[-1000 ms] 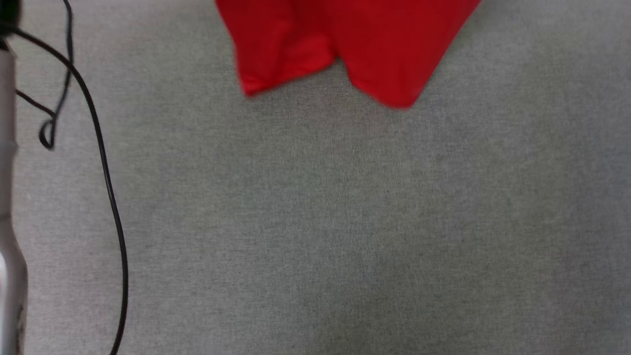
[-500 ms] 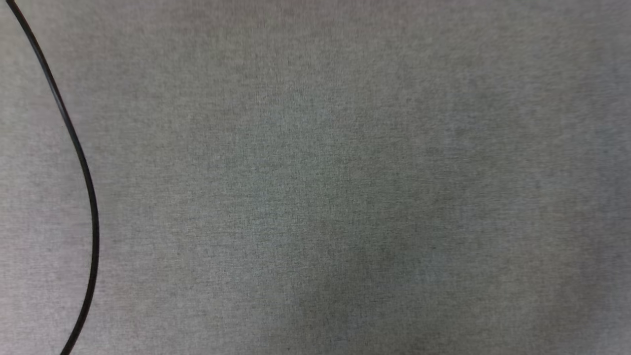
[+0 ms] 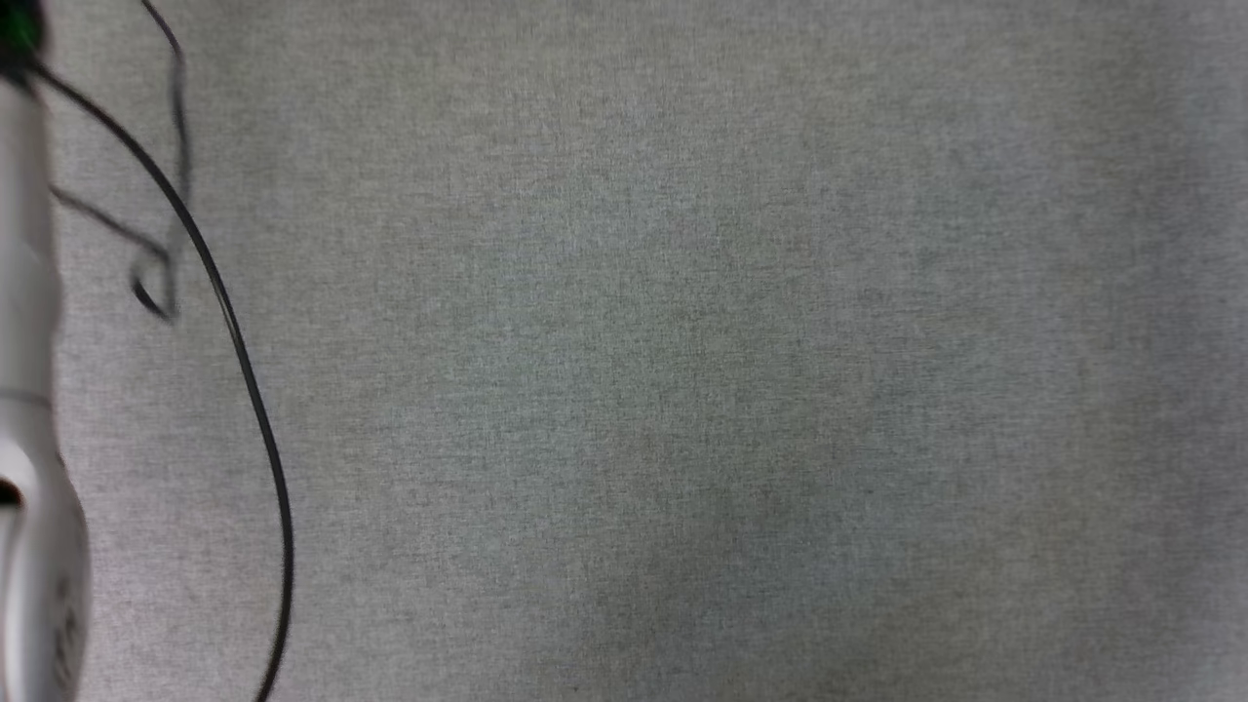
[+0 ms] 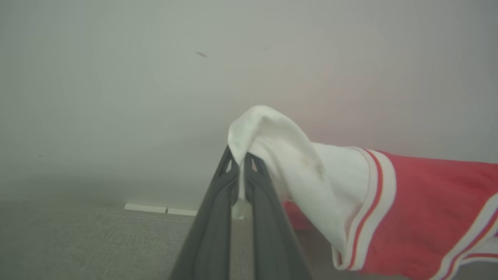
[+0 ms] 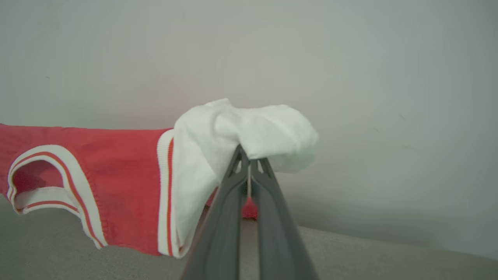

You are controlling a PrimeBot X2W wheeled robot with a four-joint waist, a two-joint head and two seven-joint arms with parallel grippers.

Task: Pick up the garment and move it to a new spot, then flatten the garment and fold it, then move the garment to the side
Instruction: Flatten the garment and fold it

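**Item: garment** (image 4: pixel 420 202) (image 5: pixel 116 182). Soft red jersey with white shoulder panels and red-and-white stripe trim at the armholes. It is held up off the surface, stretched between the two pincers; the surface edge it hangs nearest cannot be told.

**Holders:** left pincer (image 4: pixel 239 155), pressed together on one white shoulder panel; right pincer (image 5: pixel 248 153), pressed together on the other.

**Step in hand (judged):** carrying to the new spot before flattening. To do it well:
- Keep both pinches firm and level.
- Hold the pincers well apart so the top edge stays taut.
- Lower so the hem meets the surface first.
- Draw back to lay the body out without bunching.

**Markings:** no brand, label or lettering can be read on the cloth facing the wrist cameras.

**Surroundings:** grey fabric-covered surface (image 3: pixel 682 390); black cable (image 3: pixel 244 380) looping near its left edge; pale forearm (image 3: pixel 24 292) beside it; plain wall (image 4: pixel 116 77) behind.
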